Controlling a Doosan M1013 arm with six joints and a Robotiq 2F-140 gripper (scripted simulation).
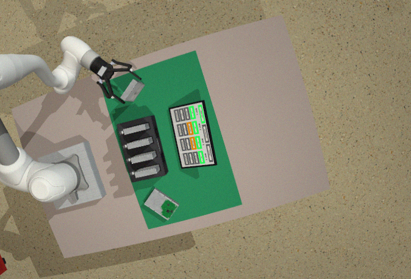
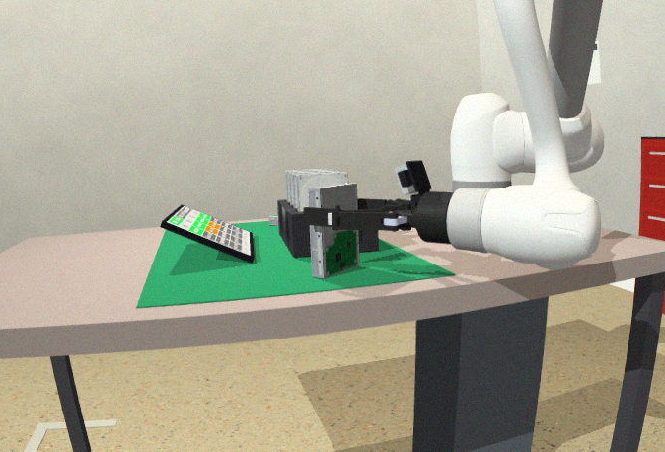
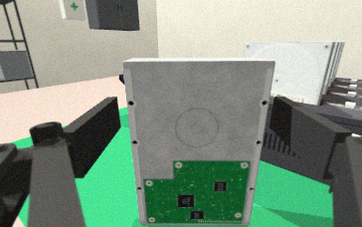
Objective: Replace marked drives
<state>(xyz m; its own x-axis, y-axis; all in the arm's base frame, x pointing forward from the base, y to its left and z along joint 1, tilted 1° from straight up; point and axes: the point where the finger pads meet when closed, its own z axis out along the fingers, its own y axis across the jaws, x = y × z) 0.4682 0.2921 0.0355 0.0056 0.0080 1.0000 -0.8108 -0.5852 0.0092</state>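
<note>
A grey drive [image 1: 133,89] [image 2: 337,197] [image 3: 196,82] stands upright on the green mat [image 1: 186,70] [image 2: 227,290], its green circuit board low. My gripper [image 1: 132,91] [image 2: 334,211] [image 3: 195,112] is open, one finger on each side of this drive, with gaps on both sides in the wrist view. The black dock [image 1: 160,148] [image 2: 290,234] stands on the mat, with a drive in each of its four bays. Another drive [image 1: 155,198] lies flat beyond the dock, circuit board up. The screen [image 1: 192,134] [image 2: 210,231] shows orange boxes in the two middle bay rows and green boxes in all rows; its text is too small to read.
The mat lies on a pinkish table [image 1: 261,115] [image 2: 35,276]. The arm's base plate [image 1: 92,177] is beside the dock, on the side away from the screen. The tilted screen stands on the dock's other side. A red cabinet [image 2: 663,202] is off the table.
</note>
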